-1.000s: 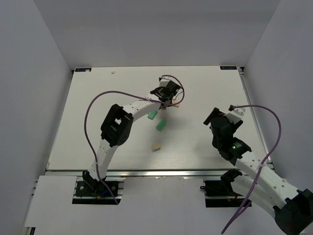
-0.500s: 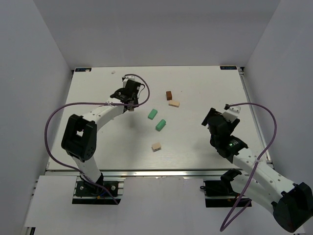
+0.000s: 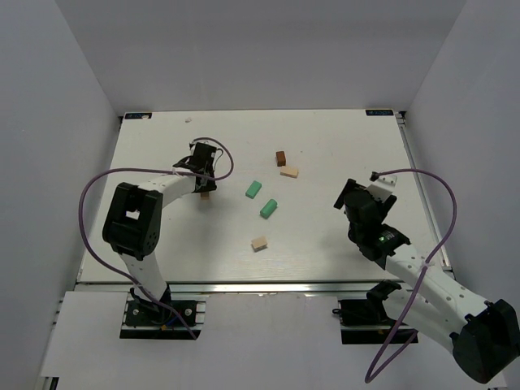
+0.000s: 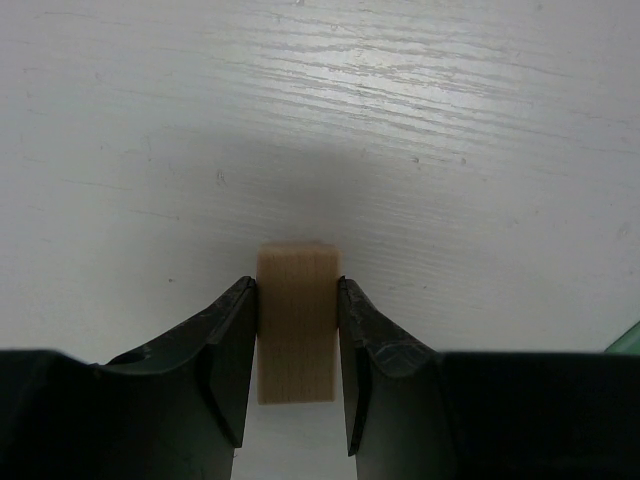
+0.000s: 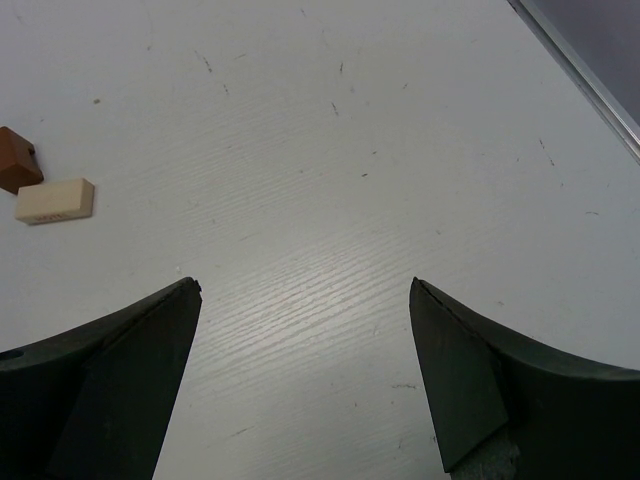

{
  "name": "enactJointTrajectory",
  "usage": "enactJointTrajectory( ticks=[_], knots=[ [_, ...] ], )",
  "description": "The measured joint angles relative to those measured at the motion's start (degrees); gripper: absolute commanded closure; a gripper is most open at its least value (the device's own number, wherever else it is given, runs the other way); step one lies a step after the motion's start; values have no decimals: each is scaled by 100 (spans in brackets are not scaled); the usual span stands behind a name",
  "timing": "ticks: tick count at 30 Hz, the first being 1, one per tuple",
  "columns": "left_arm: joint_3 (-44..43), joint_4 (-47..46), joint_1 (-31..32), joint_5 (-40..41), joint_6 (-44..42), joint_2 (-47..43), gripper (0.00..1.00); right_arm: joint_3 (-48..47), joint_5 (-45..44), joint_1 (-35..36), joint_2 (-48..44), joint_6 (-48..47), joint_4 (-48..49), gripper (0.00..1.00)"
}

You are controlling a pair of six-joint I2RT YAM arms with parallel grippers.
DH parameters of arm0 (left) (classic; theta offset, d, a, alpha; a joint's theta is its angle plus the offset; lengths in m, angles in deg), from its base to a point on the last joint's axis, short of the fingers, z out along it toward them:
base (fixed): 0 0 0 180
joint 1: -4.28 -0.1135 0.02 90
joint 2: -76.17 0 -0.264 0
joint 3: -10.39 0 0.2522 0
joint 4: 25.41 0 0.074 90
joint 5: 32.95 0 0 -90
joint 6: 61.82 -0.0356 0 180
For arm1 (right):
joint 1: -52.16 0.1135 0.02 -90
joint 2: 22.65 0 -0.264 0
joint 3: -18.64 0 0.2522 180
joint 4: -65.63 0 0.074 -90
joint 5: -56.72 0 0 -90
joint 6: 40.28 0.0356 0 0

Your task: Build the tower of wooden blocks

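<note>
grip on tan block point(image 4: 296, 345) pinched in left hand point(image 4: 295, 295) low over left tabletop point(image 4: 450, 120), likely sited apart for tower base; right hand point(image 5: 304, 283) spread, empty; brown cube point(image 3: 280, 158) beside second tan block point(image 3: 289, 171), rest loose, unstacked.

A white rectangular tabletop with a faint wood grain point(image 3: 341, 138) lay under soft, even light. Plain pale grey walls enclosed it: a left wall panel point(image 3: 49, 162), a far wall panel point(image 3: 260, 49) and a right wall panel point(image 3: 479, 122). A silver metal rail point(image 3: 268, 286) ran along its near edge.
</note>
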Motion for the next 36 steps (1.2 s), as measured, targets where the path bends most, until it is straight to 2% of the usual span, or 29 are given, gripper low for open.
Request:
enactJointTrajectory(
  ticks=[2,8,15,16,20,22,35,36],
  knots=[
    [59,-81,-20,-66,2,0,92,0,2,0,7,-13,0,11],
    [302,-295,-17,-153,153,22,91,0,2,-4,59,-35,2,10],
    [472,-625,-20,-155,170,20,77,0,0,-4,76,-57,0,11],
    [498,-678,-20,-155,162,17,72,0,0,-4,76,-59,0,11],
    [586,-820,-22,-190,131,-22,71,0,0,-4,76,-61,0,11],
    [599,-844,-26,-195,127,-24,65,0,0,-4,76,-66,0,11],
    [597,-741,-31,-192,72,-26,47,0,2,-4,74,-114,-2,11],
    [597,-680,-31,-190,63,-26,43,0,2,-4,74,-122,-2,11]
  ],
)
